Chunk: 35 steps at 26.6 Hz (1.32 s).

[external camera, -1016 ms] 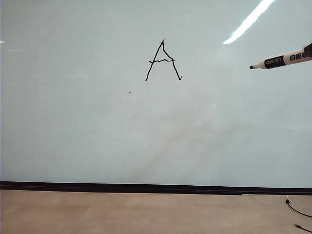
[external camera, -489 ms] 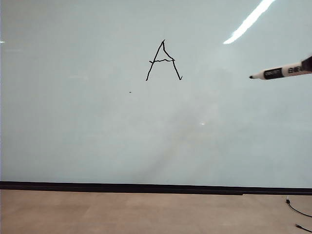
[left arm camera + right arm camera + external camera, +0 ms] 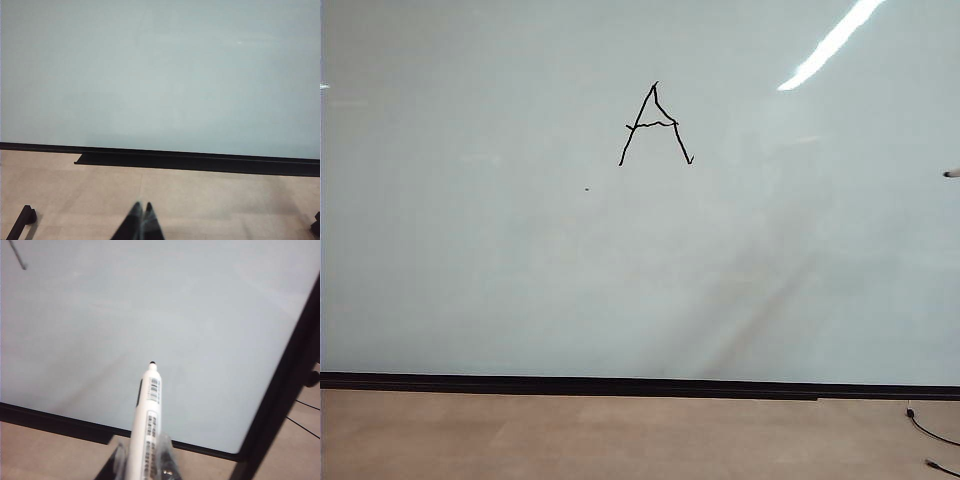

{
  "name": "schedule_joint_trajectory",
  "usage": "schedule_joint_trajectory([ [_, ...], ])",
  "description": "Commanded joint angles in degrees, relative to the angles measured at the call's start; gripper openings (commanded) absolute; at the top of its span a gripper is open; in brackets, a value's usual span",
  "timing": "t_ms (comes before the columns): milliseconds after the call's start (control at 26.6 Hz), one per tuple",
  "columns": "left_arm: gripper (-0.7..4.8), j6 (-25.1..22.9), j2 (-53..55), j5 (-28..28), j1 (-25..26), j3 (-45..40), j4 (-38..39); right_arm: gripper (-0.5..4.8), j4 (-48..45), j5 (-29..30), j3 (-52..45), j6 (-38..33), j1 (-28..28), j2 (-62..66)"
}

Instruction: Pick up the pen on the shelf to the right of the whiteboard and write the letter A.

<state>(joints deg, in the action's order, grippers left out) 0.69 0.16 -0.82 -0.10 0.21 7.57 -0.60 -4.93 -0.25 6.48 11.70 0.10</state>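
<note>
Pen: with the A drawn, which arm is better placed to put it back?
Right. The right gripper has its fingers shut on the pen, near the whiteboard's right edge. The left gripper is shut, holds nothing, low near the floor. The letter A looks finished.

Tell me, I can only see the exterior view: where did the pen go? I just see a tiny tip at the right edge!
Observer: The right gripper holds the pen; the right wrist view shows its jaws shut on the white barrel.
Operator: Is it touching the whiteboard?
Observer: I cannot tell. That view shows the dark tip pointing at a blank part of the whiteboard, near the board's black side frame.
Operator: What about the other arm?
Observer: The left gripper is shut and holds nothing, low in front of the board's black bottom strip, as the left wrist view shows.
</note>
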Motion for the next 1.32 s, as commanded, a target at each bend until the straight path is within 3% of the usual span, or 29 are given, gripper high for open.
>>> schedule_joint_trajectory([
  [38,-0.05,-0.24,0.02,-0.07,0.0,0.17,-0.35,-0.05,-0.61,4.61,0.28,-0.26,-6.27,-0.02],
  [226,-0.05,-0.24,0.02,-0.07,0.0,0.17,-0.35,-0.05,-0.63,10.32,0.28,-0.55,-15.8,-0.02],
  [451,-0.04,-0.24,0.02,-0.07,0.0,0.17,-0.35,-0.05,-1.01,12.55,0.28,-3.54,-21.16,-0.02],
  [715,-0.04,-0.24,0.02,-0.07,0.0,0.17,-0.35,-0.05,-4.39,7.5,0.28,-4.83,-21.18,-0.02],
  [1317,-0.05,-0.24,0.02,-0.07,0.0,0.17,-0.35,0.0,-3.52,7.61,0.28,-4.81,-20.98,-0.02],
])
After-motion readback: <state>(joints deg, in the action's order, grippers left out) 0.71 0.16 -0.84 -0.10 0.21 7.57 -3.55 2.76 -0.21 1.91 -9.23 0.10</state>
